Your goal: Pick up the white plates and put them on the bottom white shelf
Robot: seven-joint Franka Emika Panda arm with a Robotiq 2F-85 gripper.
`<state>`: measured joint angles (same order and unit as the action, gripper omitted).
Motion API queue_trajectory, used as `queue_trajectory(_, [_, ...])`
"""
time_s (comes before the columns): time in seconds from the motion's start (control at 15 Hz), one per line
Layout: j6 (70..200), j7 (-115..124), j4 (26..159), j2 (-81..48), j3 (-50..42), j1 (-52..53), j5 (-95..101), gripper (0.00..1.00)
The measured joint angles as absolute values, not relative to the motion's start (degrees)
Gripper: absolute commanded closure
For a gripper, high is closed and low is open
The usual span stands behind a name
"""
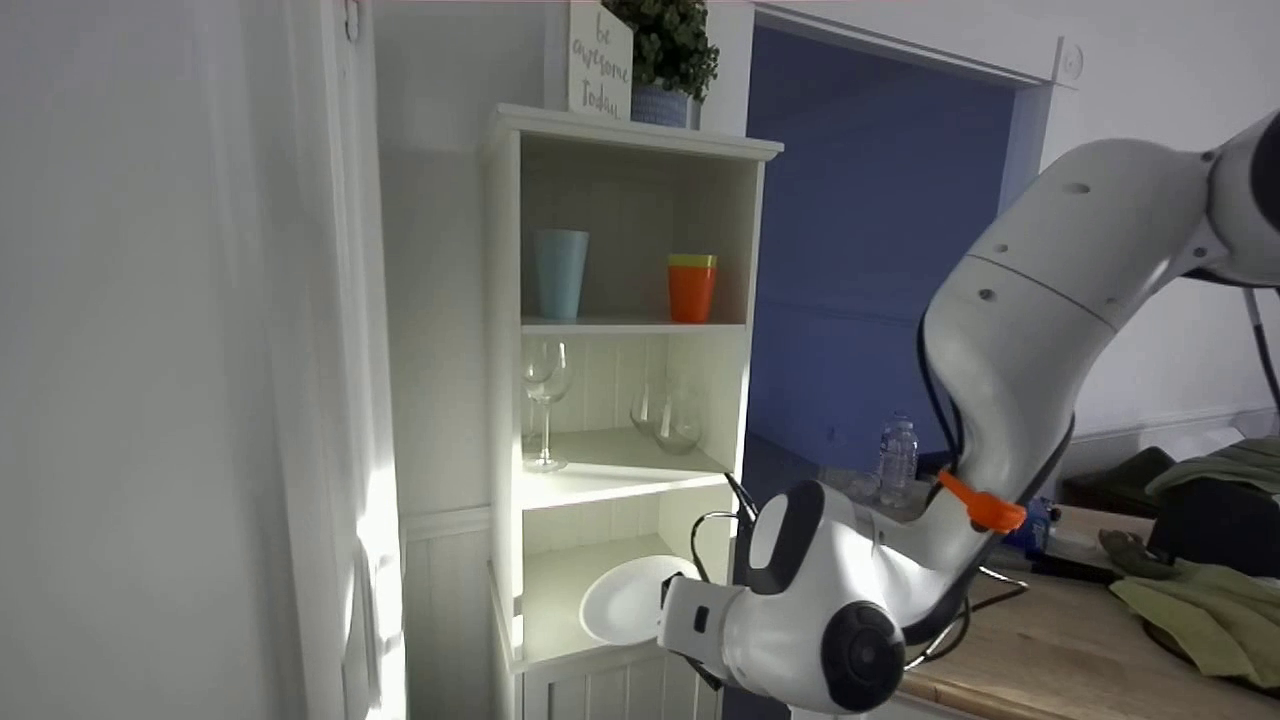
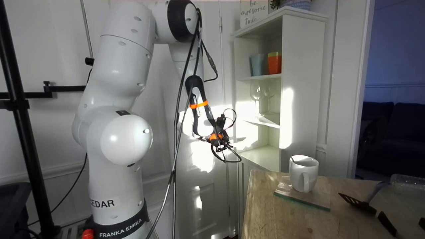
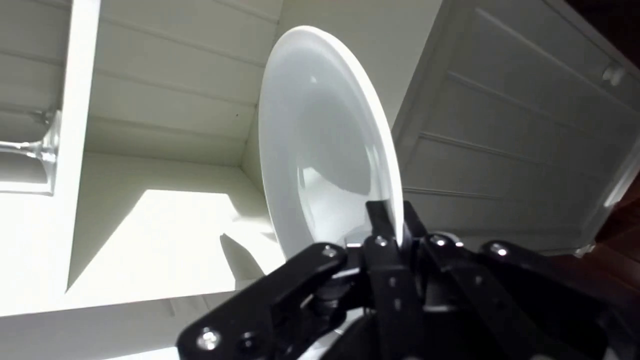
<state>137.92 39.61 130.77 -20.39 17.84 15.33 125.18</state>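
Pinching a white plate [image 3: 322,130] by its rim at the bottom white shelf [image 1: 550,600]

The tool [image 3: 394,210] holds the plate: its two dark fingers [image 3: 378,217] are drawn to a narrow gap with the rim caught between them. In the wrist view the plate stands steeply tipped, its hollow face turned partly to the camera, the boarded back of the shelf on the far side. In an exterior view it shows just left of the tool, overlapping the mouth of the lowest compartment; whether its far edge reaches inside or touches the shelf floor, I cannot tell. The arm [image 1: 1040,270], with an orange band [image 1: 990,510] around it, reaches in from the right there.

Higher in the white cabinet [image 2: 302,76], the middle compartment has a wine glass [image 1: 545,390] at left and more clear glasses [image 1: 678,428] at right; the top one has a light blue cup [image 1: 562,275] at left and an orange cup [image 1: 691,292], yellow-green at its upper edge, at right. A lettered sign [image 1: 600,60] and a potted plant [image 1: 668,45] stand on the cabinet's top.

In an exterior view a wooden table [image 2: 275,215] fills the near right. On it a white mug [image 2: 299,177] stands upright on a clear slab [image 2: 315,200], and a dark slotted spatula [image 2: 357,203] lies to the right.
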Motion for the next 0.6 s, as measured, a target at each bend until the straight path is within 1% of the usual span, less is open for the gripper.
queue_trajectory(0.4, [130.55,34.27,116.33,-34.87,18.44,15.7,125.45,0.98])
queue_trajectory(0.47, [130.16,34.14,114.0,-36.83,18.46,15.73,125.5,0.93])
queue_trajectory(0.6, [129.88,34.13,110.09,-39.97,18.48,15.75,125.53,0.93])
